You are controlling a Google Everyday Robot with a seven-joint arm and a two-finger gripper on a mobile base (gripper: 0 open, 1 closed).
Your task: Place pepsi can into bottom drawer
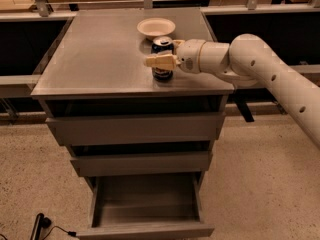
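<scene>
The pepsi can (pixel 162 46), dark blue with a silver top, stands upright on the grey cabinet top (pixel 100 49), near its front right. My gripper (pixel 158 54) reaches in from the right and is open, its jaws straddling the can. One cream finger (pixel 161 61) crosses in front of the can and the other is mostly hidden behind it. The bottom drawer (pixel 145 230) is pulled out below, an open shallow tray with nothing in it.
A cream round bowl (pixel 156 27) sits just behind the can. The two upper drawers (pixel 135 129) are closed. My white arm (pixel 270 69) stretches off to the right. A black cable (pixel 42 224) lies on the speckled floor at the lower left.
</scene>
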